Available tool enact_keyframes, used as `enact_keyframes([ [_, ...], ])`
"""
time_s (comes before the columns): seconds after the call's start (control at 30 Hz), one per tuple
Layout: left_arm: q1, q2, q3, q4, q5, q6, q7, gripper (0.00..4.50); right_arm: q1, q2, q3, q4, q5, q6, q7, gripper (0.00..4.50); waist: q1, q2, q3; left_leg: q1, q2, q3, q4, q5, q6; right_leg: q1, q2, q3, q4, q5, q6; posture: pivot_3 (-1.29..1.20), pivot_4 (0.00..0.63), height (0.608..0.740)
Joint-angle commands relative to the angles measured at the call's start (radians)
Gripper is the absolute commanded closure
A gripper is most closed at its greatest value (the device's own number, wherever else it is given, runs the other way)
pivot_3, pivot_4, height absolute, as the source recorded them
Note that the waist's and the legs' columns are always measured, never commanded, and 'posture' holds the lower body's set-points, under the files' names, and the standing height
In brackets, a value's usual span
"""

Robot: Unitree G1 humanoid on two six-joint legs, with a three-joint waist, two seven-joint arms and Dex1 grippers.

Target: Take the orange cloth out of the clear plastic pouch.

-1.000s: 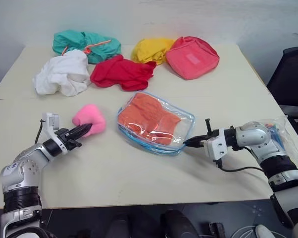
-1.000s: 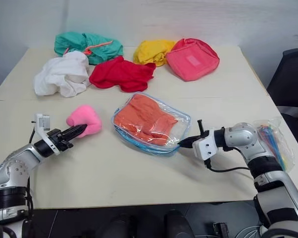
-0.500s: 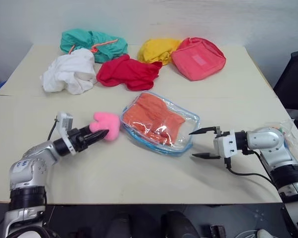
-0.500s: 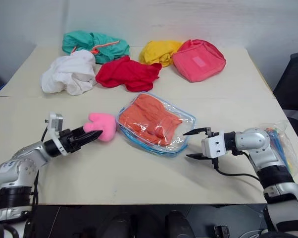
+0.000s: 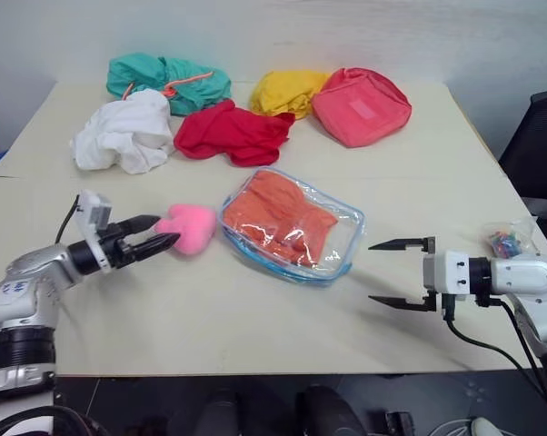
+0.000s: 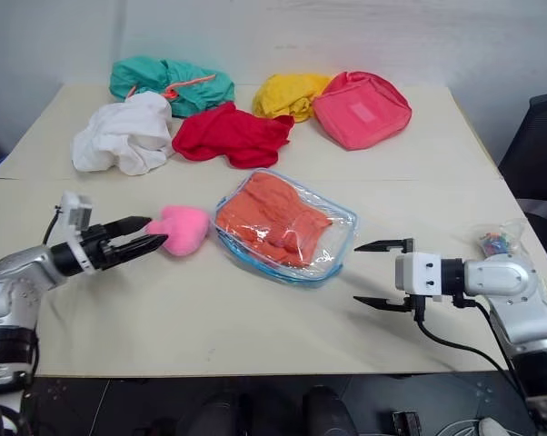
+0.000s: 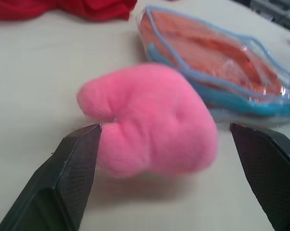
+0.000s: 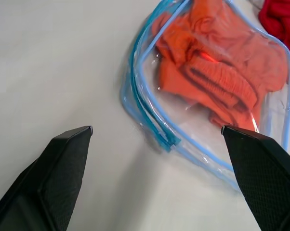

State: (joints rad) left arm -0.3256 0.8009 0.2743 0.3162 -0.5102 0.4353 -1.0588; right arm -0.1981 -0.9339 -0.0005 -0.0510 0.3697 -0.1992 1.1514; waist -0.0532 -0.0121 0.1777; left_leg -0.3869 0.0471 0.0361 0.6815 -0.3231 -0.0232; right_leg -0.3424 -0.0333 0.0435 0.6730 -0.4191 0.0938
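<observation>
The flat see-through plastic pouch with light blue zipper trim (image 5: 293, 227) lies at the middle of the frame on the pale beige tabletop (image 5: 255, 318), and the bright orange, wrinkly cloth (image 5: 283, 216) is inside it, filling most of the pouch. Just beside the pouch, to its left, sits a fluffy pink plush lump (image 5: 191, 227).

At the lower left, the left gripper (image 5: 158, 234) points toward the pink lump with its two black fingers spread apart, holding nothing; its tips are right at the lump's edge, and I cannot tell whether they touch it. At the lower right, the right gripper (image 5: 388, 273) faces the pouch, its jaws wide open and empty, well clear of the pouch's near corner.

Across the upper part of the frame lie a teal fabric bundle (image 5: 167, 79), a crumpled white cloth (image 5: 122, 133), a red cloth (image 5: 230, 133), a yellow cloth (image 5: 283, 91) and a coral-pink fabric pouch (image 5: 362, 105). At the right edge sits a small clear bag of coloured sticks (image 5: 508, 242).
</observation>
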Motion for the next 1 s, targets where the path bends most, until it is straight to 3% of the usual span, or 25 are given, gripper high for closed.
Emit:
enact_keyframes([
  [0.03, 0.008, -0.003, 0.017, 0.003, 0.047, -0.149, -0.009, 0.02, 0.006, 0.012, -0.029, -0.157, 0.037, 0.156, -0.083, 0.00, 0.001, 0.000, 0.000, 0.000, 0.000, 0.000, 0.000, 0.000, 0.000, 0.000, 0.000, 0.000, 0.000, 0.000, 0.000, 0.00, 0.150, 0.740],
  [0.23, 0.065, 0.026, 0.045, 0.041, 0.081, -0.322, -0.072, 0.02, -0.053, 0.116, 0.135, -0.358, -0.066, 0.393, -0.229, 0.00, 0.002, -0.001, 0.000, 0.000, -0.002, 0.000, 0.000, 0.000, 0.000, -0.001, -0.002, -0.002, -0.001, 0.000, 0.000, 0.00, 0.150, 0.740],
  [0.37, 0.133, 0.065, 0.013, -0.079, 0.061, -0.331, -0.185, 0.02, -0.168, 0.282, 0.266, -0.313, -0.251, 0.494, -0.399, 0.00, -0.007, -0.002, 0.000, -0.002, -0.001, 0.001, -0.001, 0.000, 0.000, -0.007, -0.004, -0.007, 0.002, 0.000, 0.000, 0.00, 0.150, 0.740],
  [0.57, 0.195, 0.042, -0.036, -0.286, 0.053, -0.363, -0.225, 0.02, -0.228, 0.390, 0.356, -0.241, -0.421, 0.486, -0.495, 0.00, 0.002, -0.002, 0.000, -0.005, -0.007, 0.001, -0.002, 0.000, 0.000, -0.015, -0.010, -0.009, 0.010, 0.000, 0.000, 0.00, 0.150, 0.740],
  [0.8, 0.204, -0.011, -0.071, -0.360, 0.053, -0.317, -0.170, 0.02, -0.217, 0.418, 0.380, -0.270, -0.422, 0.491, -0.446, 0.00, -0.006, -0.002, 0.000, -0.006, -0.008, 0.001, -0.002, 0.000, 0.001, -0.015, -0.011, -0.010, 0.009, 0.000, 0.000, 0.00, 0.150, 0.740],
  [1.0, 0.019, -0.086, -0.171, -0.261, 0.218, -0.555, -0.103, 0.02, -0.089, 0.312, 0.272, -0.368, -0.310, 0.422, -0.327, 0.00, 0.017, -0.002, 0.000, -0.006, -0.009, 0.000, 0.000, 0.000, 0.002, -0.013, -0.011, -0.011, 0.008, 0.000, 0.000, 0.00, 0.150, 0.740],
])
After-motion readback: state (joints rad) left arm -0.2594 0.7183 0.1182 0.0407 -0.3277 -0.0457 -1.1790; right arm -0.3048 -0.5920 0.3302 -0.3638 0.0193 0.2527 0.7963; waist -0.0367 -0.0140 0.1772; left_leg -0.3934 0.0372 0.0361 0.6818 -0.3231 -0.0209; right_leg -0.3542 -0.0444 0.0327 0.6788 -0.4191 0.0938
